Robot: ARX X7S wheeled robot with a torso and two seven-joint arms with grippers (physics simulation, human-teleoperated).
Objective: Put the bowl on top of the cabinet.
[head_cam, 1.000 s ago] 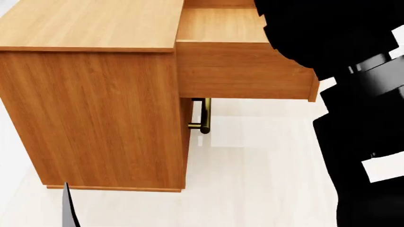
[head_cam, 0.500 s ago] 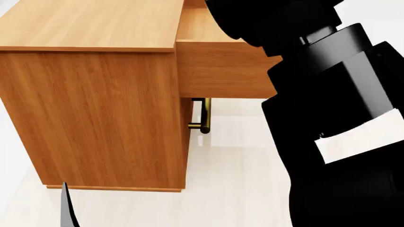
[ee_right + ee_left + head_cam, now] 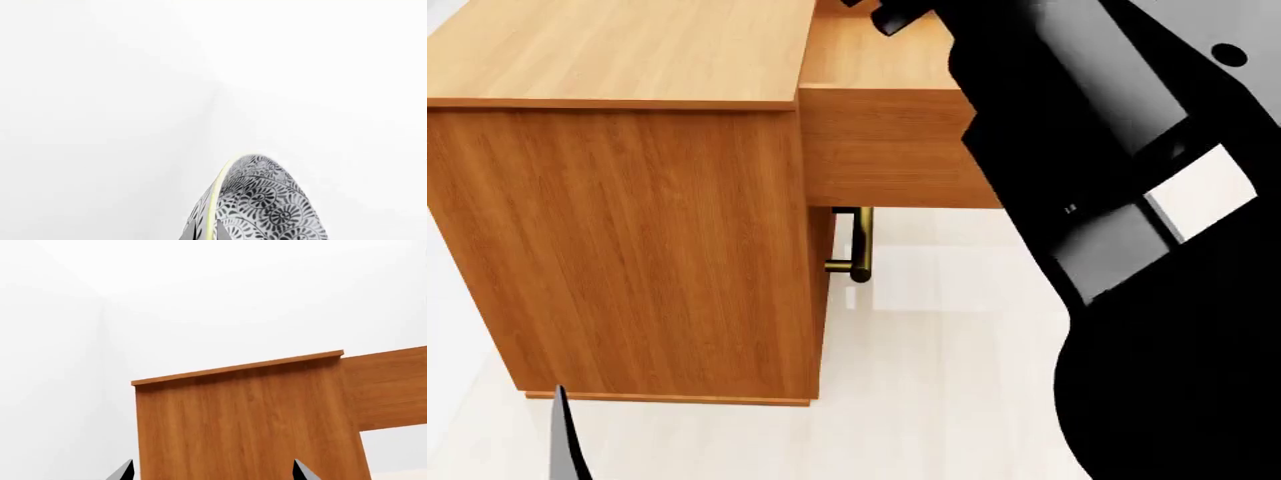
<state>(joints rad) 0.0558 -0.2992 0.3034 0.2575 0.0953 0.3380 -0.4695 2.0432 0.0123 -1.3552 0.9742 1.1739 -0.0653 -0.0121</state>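
Note:
The bowl (image 3: 267,205), white with a dark floral pattern and a pale rim, shows only in the right wrist view, against a blank white background. My right gripper (image 3: 205,231) is shut on its rim, one fingertip on each side of the wall. In the head view the black right arm (image 3: 1148,250) reaches up over the open drawer (image 3: 881,150) and hides the bowl. The orange-brown cabinet (image 3: 627,220) stands at the left, its flat top (image 3: 627,50) bare. My left gripper (image 3: 213,472) is open, facing the cabinet's side (image 3: 247,420) with nothing between its fingers.
A brass bar handle (image 3: 854,245) sticks out below the pulled-out drawer. Pale glossy floor (image 3: 934,380) lies in front of the cabinet. A sliver of the left gripper's finger (image 3: 565,440) shows low beside the cabinet's foot.
My right arm has swung left and up across the head view, now covering the drawer's right part. The cabinet and the left gripper have stayed put.

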